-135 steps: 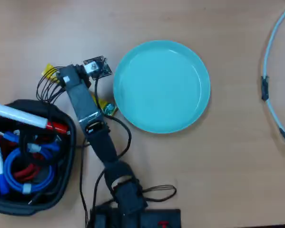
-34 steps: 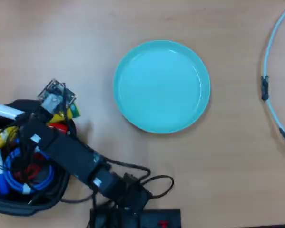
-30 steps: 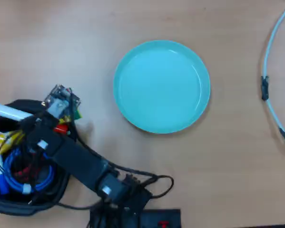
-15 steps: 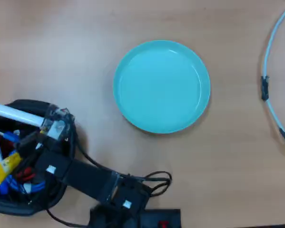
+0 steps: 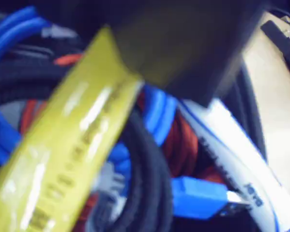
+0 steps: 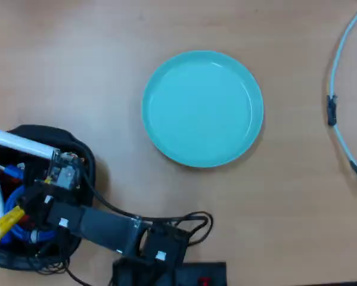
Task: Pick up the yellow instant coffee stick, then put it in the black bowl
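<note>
Wooden table (image 6: 77, 53) bears teal plate (image 6: 202, 108), black bowl (image 6: 86, 164) (cable (image 6: 344, 137) too).

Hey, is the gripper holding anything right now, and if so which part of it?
Yes: the gripper holds the long flat yellow coffee stick by one end, over the black bowl.

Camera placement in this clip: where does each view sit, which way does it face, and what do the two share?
Wrist view: rides on the arm, looking close into the black bowl's clutter; the dark blurred gripper fills the top, over the yellow instant coffee stick.
Overhead view: fixed above, facing straight down on the table; it shows the arm reaching over the black bowl, beside the teal plate.
Shared: the yellow instant coffee stick, blue cables.
</note>
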`<state>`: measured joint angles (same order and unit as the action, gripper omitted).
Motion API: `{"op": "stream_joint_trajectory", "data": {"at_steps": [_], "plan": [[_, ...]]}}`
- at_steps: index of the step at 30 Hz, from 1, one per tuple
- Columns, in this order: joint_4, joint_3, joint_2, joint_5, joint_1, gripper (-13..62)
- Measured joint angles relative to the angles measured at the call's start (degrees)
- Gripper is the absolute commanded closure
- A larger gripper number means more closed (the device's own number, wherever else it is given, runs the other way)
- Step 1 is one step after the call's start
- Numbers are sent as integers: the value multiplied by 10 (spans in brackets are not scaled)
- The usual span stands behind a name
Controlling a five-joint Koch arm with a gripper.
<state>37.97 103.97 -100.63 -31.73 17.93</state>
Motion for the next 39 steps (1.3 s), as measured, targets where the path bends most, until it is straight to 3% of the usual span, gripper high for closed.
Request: {"op": "stream_joint_trajectory", "data": {"at_steps": [9, 33, 36, 39], "plan": [[-115, 93, 7, 0, 4, 557], [-139, 104, 33, 1, -11, 545], [-139, 105, 33, 0, -14, 468], [-133, 105, 34, 0, -15, 304]]}}
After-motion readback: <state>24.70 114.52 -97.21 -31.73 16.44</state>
